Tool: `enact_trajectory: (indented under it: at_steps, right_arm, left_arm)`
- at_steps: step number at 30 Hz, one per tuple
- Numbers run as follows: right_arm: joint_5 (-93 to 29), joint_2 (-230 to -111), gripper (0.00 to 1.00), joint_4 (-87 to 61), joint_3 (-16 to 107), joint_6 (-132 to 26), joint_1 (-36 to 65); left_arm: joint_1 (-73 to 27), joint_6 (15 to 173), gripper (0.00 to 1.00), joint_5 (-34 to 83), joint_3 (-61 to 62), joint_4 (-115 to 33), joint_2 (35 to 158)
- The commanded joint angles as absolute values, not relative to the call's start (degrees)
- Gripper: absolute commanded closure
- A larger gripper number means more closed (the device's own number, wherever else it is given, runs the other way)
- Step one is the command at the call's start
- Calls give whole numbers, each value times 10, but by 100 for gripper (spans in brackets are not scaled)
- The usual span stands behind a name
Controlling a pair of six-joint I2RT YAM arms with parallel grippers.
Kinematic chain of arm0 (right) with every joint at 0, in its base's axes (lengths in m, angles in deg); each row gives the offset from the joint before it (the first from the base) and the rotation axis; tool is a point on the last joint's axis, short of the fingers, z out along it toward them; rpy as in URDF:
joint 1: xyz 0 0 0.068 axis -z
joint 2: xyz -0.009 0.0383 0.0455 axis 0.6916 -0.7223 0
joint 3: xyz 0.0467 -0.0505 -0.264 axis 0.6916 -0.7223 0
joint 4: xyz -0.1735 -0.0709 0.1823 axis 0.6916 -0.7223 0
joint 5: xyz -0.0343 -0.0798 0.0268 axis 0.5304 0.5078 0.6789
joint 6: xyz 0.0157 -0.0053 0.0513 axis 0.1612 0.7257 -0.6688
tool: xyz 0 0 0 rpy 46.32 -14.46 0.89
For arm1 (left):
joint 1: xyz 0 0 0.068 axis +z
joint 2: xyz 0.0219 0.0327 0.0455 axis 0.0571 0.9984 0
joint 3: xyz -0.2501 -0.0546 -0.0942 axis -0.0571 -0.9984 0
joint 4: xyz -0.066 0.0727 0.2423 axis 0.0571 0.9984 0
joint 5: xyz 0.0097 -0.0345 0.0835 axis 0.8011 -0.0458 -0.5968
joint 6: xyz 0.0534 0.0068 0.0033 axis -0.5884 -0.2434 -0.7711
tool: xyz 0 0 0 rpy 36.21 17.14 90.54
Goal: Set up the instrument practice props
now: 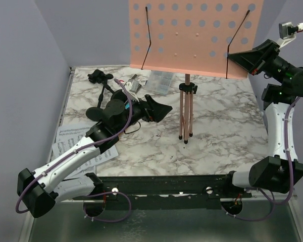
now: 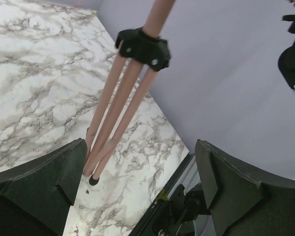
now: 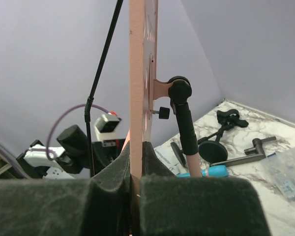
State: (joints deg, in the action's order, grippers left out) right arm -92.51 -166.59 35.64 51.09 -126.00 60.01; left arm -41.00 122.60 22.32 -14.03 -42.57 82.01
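Observation:
The pink perforated music rack (image 1: pixel 197 35) stands at the back on its rose-gold tripod legs (image 1: pixel 186 113), which are drawn close together. My right gripper (image 1: pixel 236 59) is shut on the rack's lower right edge; in the right wrist view the thin pink plate (image 3: pixel 136 73) sits pinched between the pads (image 3: pixel 136 167). My left gripper (image 1: pixel 162 110) is open just left of the legs, not touching them; in the left wrist view the legs (image 2: pixel 119 108) show between the two fingers. White music pages (image 1: pixel 73 143) lie at the left. A blue microphone (image 3: pixel 211 171) and a round-based pole (image 3: pixel 214 150) lie behind.
A small clear plastic box (image 1: pixel 159 80) lies at the back by the rack's foot. A black clip (image 1: pixel 98 76) and a black pole (image 1: pixel 105 91) lie at the back left. Grey walls enclose the marble table (image 1: pixel 222 131) on three sides.

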Motion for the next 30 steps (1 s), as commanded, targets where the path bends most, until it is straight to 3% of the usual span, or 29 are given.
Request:
enact_trajectory:
  at_steps: [1, 6, 11, 12, 19, 30]
  right_arm:
    - [-739, -1656, 99, 539, 515, -1325, 594]
    - [-731, -1648, 99, 606, 492, -1334, 592]
    - [-708, -1635, 100, 660, 445, -1349, 591]
    - [-703, -1631, 99, 669, 432, -1351, 591]
    - [-694, -1618, 99, 714, 392, -1369, 590]
    - [-708, -1585, 99, 709, 379, -1374, 591]
  left_arm:
    - [-405, 1294, 1, 207, -252, -630, 819]
    - [-403, 1253, 10, 229, -237, -652, 869]
    - [-412, 1187, 43, 251, -235, -697, 927]
    - [-420, 1168, 45, 237, -239, -705, 937]
    - [-493, 1061, 43, 52, -270, -785, 996]
    - [-497, 1026, 53, -20, -273, -835, 1055]
